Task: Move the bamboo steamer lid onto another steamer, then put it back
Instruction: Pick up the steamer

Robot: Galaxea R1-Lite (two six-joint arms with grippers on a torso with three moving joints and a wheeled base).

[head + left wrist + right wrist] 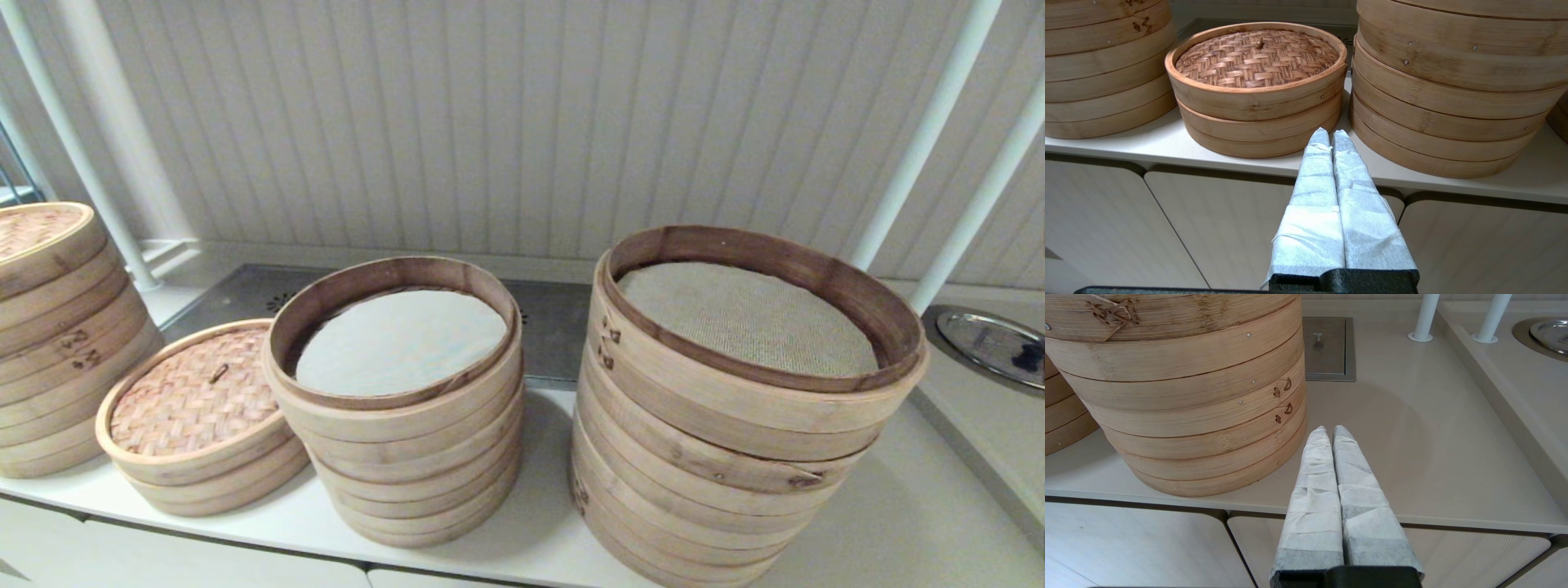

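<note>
The bamboo steamer lid (194, 396) (1256, 58), reddish-brown woven with a small loop handle, rests on a low two-ring steamer (208, 482) (1257, 130). Right of it stands the other steamer (400, 425) (1453, 94), a medium stack of pale rings with a smooth white liner (400, 339). My left gripper (1330, 132) is shut and empty, held before the counter's front edge, in front of the gap between the low steamer and the medium stack. My right gripper (1329, 429) is shut and empty, over the counter's front edge, right of the wide stack. Neither gripper shows in the head view.
A wider, taller stack with a beige mesh liner (735, 408) (1180, 396) stands at the right. A tall lidded stack with dark side marks (57, 343) (1102, 69) is at the far left. White poles (1423, 318), a metal hatch (1327, 347) and a steel dish (992, 343) lie beyond.
</note>
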